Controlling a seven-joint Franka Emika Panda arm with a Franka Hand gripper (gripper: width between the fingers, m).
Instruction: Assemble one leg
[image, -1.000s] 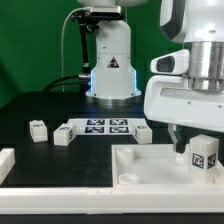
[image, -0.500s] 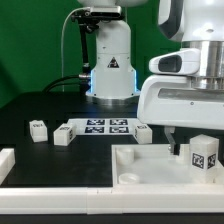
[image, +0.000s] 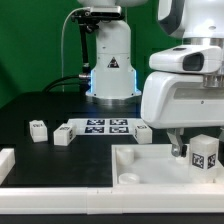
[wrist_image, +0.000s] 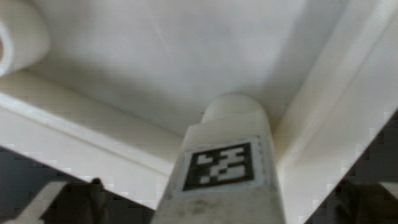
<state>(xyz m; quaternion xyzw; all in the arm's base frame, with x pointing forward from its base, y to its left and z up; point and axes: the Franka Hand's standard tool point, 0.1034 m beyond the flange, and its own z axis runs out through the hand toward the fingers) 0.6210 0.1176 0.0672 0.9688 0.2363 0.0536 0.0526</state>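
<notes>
The big flat white panel (image: 150, 165), smooth plastic with a raised rim and a round corner socket, fills the foreground at five o'clock in the exterior view, and the wrist view alone shows its inner corner up close. The chunky, roughly cuboid leg (image: 204, 155) with its black-and-white tags stands on it at four o'clock. The gripper (image: 196, 150) hangs directly over the leg, but it is open and not clamped on it.

No words, brands or numbers can be read anywhere. The only signs are a warning triangle on the white robot base and black-and-white square marker tags: two on the leg (image: 204, 158) beneath the gripper (image: 196, 148), others on the marker board (image: 104, 126) beyond it.
</notes>
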